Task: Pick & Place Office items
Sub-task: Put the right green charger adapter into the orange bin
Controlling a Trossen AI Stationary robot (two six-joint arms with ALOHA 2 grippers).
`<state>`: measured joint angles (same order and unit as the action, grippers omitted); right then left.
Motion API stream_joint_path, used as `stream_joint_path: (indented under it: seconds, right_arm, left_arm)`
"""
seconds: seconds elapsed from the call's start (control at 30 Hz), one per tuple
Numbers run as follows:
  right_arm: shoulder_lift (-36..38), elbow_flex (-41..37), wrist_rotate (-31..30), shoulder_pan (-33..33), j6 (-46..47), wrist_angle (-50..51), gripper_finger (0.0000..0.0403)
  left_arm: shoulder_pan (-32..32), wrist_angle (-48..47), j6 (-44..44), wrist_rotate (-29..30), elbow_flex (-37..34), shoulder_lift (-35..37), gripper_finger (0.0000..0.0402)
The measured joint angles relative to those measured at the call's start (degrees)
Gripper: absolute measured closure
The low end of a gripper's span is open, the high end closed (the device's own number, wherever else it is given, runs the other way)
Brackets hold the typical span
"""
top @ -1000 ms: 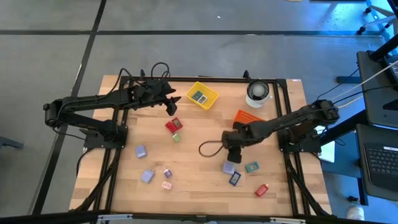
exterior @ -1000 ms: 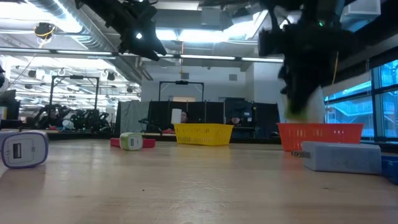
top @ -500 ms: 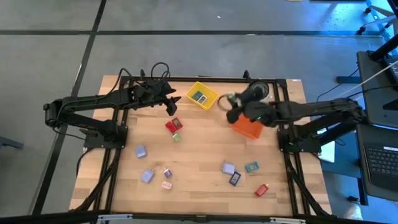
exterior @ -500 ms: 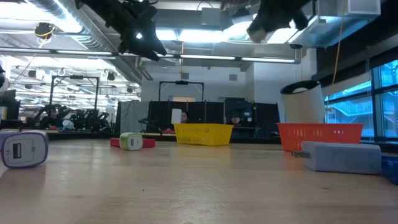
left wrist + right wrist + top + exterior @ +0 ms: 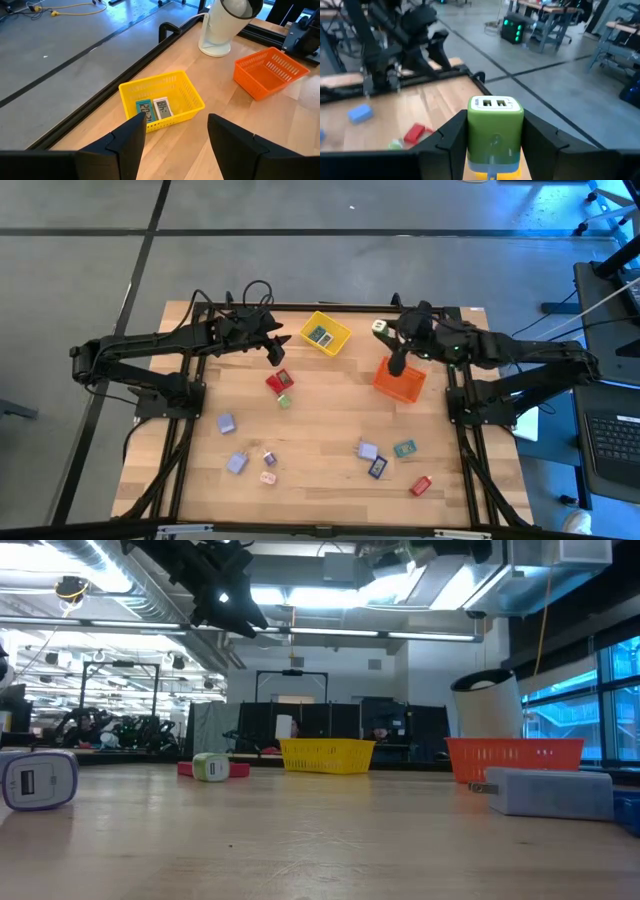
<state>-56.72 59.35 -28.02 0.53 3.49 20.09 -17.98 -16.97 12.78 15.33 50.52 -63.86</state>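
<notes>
My right gripper (image 5: pixel 388 332) hovers high by the table's far edge, next to the orange bin (image 5: pixel 400 382), shut on a green charger block (image 5: pixel 495 127) with two ports on its white face. My left gripper (image 5: pixel 276 351) is open in the air, near the yellow bin (image 5: pixel 162 102), which holds a teal piece (image 5: pixel 144 108) and a white piece (image 5: pixel 162 106). Other small pieces lie flat on the table: a red one (image 5: pixel 278 382), a green one (image 5: pixel 284 400), a lavender one (image 5: pixel 226 423), a teal one (image 5: pixel 404 448), a dark blue one (image 5: pixel 377 467). My right gripper pinches the green charger block by its two opposite side walls (image 5: pixel 472 135), one finger (image 5: pixel 447 145) on each side. The ported white face (image 5: pixel 495 103) points away from the wrist. The block is lifted clear of the table.
A white round roll (image 5: pixel 227 25) stands at the far edge beside the orange bin. A second lavender block (image 5: pixel 367 450) and a red piece (image 5: pixel 421 485) lie near the right front. In the low view a lavender charger (image 5: pixel 40 780) sits close at the left. Bare wood lies mid-table.
My right gripper has risen from the cluster of pieces at the table's near right and swung toward the far edge, past the orange bin, turning as it went. The green charger went with it, lifted clear.
</notes>
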Motion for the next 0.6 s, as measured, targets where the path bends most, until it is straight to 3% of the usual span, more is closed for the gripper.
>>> stream_joint_path:
  seconds: [0.23,0.6]
  right_arm:
    - [7.15,-2.66,2.39,-2.81,-0.97,10.87,0.0251]
    - [18.38,-23.05,6.96,-4.24,8.03,9.77,0.0248]
  left_arm:
    - [0.00,0.01,0.00,0.00,0.00,0.00,0.0195]
    - [0.00,0.02,0.00,0.00,0.00,0.00,0.0194]
